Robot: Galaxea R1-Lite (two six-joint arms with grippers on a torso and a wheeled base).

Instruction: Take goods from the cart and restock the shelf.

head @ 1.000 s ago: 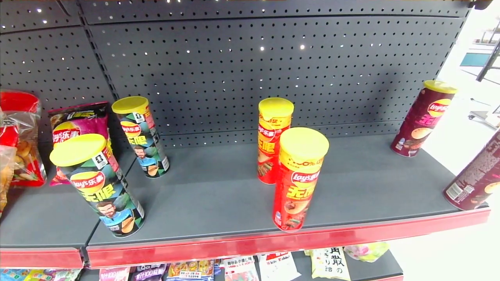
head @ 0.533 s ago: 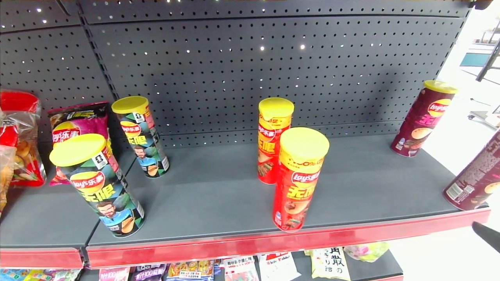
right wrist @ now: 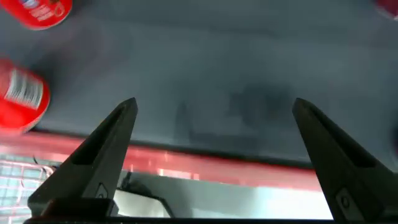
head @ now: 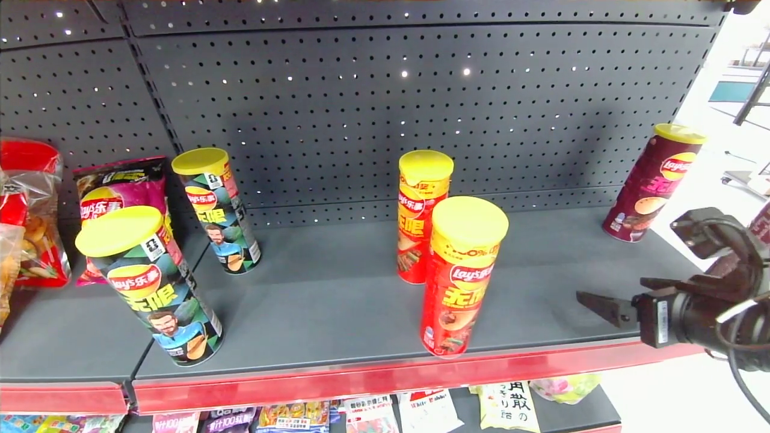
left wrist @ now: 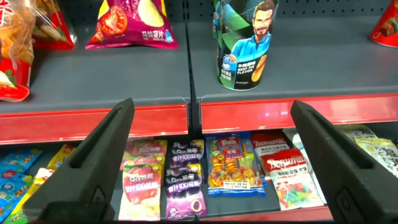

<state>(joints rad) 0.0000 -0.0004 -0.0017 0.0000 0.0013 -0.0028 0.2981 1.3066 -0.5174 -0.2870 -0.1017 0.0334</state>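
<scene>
The dark grey shelf (head: 337,313) with a red front lip holds upright chip cans. Two red cans (head: 463,276) (head: 421,210) stand mid-shelf, two blue-green cans (head: 150,282) (head: 216,210) to the left, and a maroon can (head: 652,180) at the back right. My right gripper (head: 613,294) hovers open and empty over the shelf's right front edge, pointing left toward the red cans; its wrist view shows the grey shelf (right wrist: 236,62) and a red can (right wrist: 18,99) beyond the open right gripper (right wrist: 214,109). My left gripper (left wrist: 211,109) is open and empty, low before the shelf lip, facing a blue-green can (left wrist: 245,43).
Snack bags (head: 114,198) sit at the shelf's left end. A lower shelf holds candy packets (left wrist: 236,171). A perforated back panel (head: 385,120) closes the rear. Bare shelf space lies between the red cans and the maroon can.
My right arm has come in from the lower right and now hangs over the shelf's right front edge, covering most of a second maroon can there. The cans have not moved.
</scene>
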